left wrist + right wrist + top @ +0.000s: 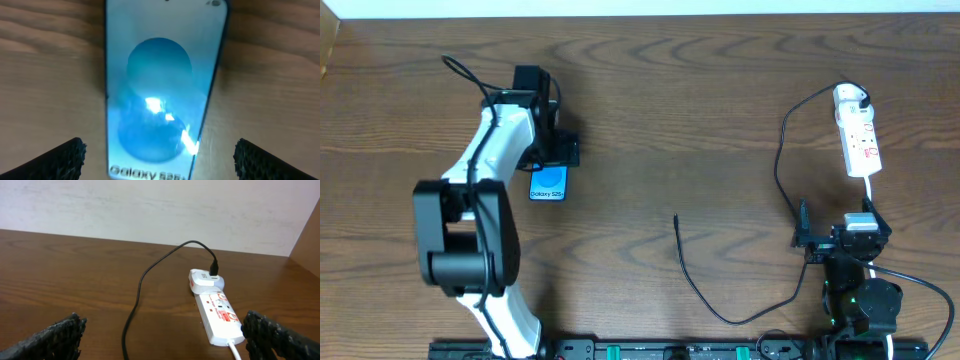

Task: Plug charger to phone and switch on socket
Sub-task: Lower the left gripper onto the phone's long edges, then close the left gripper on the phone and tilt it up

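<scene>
The phone [160, 90] lies flat on the wooden table with its bright blue screen up, the "Galaxy S25" text nearest the camera. My left gripper [160, 162] hovers over it, open, its black fingers [60, 160] wide apart either side and not touching it. In the overhead view the left gripper [556, 152] covers most of the phone [548, 185]. The socket [858, 135] lies at the far right with a white adapter [205, 280] plugged in. The charger [785, 160] loops from it to a free tip [677, 218] mid-table. My right gripper [838, 225] is open and empty just short of the socket [220, 317].
A white cord [235, 350] leaves the socket's near end toward my right gripper. The charger's cable [137, 295] runs across the table past the right fingers [280, 335]. A pale wall stands behind the table's far edge.
</scene>
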Controlling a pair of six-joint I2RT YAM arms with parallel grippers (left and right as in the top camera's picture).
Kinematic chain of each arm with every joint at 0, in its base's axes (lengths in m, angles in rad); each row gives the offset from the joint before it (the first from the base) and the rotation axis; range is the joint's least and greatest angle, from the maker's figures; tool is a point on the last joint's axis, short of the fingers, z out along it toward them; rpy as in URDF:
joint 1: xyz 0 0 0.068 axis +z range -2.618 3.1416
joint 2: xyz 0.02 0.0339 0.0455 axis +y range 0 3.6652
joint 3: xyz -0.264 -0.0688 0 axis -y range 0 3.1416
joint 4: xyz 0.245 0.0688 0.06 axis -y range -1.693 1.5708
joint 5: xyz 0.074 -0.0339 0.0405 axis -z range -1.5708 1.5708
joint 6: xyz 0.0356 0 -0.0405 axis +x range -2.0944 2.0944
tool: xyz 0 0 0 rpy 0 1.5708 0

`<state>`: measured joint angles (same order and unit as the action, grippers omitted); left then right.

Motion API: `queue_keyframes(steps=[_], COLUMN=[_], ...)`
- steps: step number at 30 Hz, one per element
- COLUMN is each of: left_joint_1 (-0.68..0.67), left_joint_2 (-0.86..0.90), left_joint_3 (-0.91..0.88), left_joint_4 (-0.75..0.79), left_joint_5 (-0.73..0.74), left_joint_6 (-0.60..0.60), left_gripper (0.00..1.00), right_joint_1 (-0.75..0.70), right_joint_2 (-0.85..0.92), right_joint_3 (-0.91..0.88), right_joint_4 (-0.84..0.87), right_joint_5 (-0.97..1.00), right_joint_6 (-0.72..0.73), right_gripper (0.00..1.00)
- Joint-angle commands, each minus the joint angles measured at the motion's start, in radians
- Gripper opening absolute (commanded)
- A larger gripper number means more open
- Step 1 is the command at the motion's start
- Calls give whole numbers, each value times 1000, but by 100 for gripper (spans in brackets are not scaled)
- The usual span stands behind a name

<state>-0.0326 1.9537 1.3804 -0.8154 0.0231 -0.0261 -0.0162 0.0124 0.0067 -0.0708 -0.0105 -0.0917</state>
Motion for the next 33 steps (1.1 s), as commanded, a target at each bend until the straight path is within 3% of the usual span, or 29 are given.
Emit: queue_keyframes(steps=[1,26,33], left_joint_1=[3,3,3], left_joint_2=[41,93,93], left_joint_3=[-5,-5,-5], left_joint_4=[10,44,48], left_joint_5=[-8,-9,-9], left_joint_6=[2,4,56], left_gripper=[95,95,95], right_joint_1=[11,11,11], right_joint_2=[-7,-7,-7], right_joint_3=[-1,-1,-1], right_joint_4=[-5,-5,-5], right_joint_5=[1,1,1], right_joint_6=[-11,-11,-11], right_gripper=[99,99,99])
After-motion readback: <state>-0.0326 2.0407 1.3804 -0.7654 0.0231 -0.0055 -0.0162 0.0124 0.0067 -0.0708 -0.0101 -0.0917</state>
